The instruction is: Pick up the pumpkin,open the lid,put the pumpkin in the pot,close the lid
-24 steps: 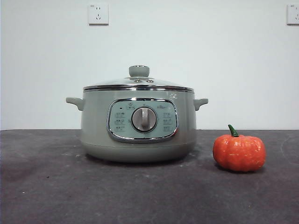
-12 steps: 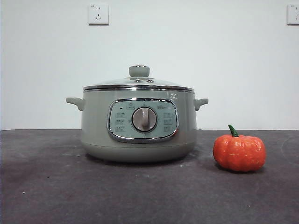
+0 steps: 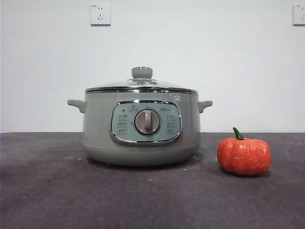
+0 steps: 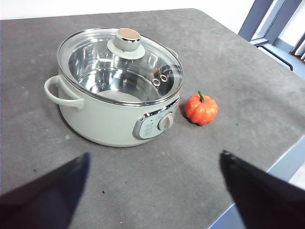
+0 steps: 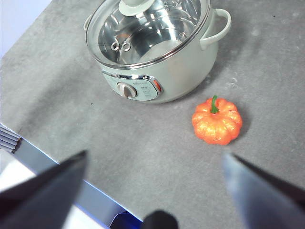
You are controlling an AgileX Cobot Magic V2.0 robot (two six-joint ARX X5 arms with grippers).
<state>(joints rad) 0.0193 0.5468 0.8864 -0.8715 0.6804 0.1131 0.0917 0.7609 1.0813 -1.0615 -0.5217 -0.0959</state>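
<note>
The sage-green pot (image 3: 141, 129) stands on the dark table with its glass lid (image 3: 141, 86) seated on it, knob up. To its right the orange pumpkin (image 3: 244, 155) rests on the table, apart from the pot. In the left wrist view the pot (image 4: 109, 117), lid (image 4: 121, 64) and pumpkin (image 4: 200, 109) lie well beyond my open left gripper (image 4: 155, 164). Seen from the right wrist, the pumpkin (image 5: 217, 121) sits beside the pot (image 5: 171, 71) under the lid (image 5: 147, 28), a short way off my open right gripper (image 5: 155, 162). Both grippers hold nothing.
The table's near edge (image 5: 62, 171) runs close below the right gripper, with a metal frame (image 4: 267, 24) past the table's far corner in the left wrist view. Two wall sockets (image 3: 100, 14) sit on the white wall behind.
</note>
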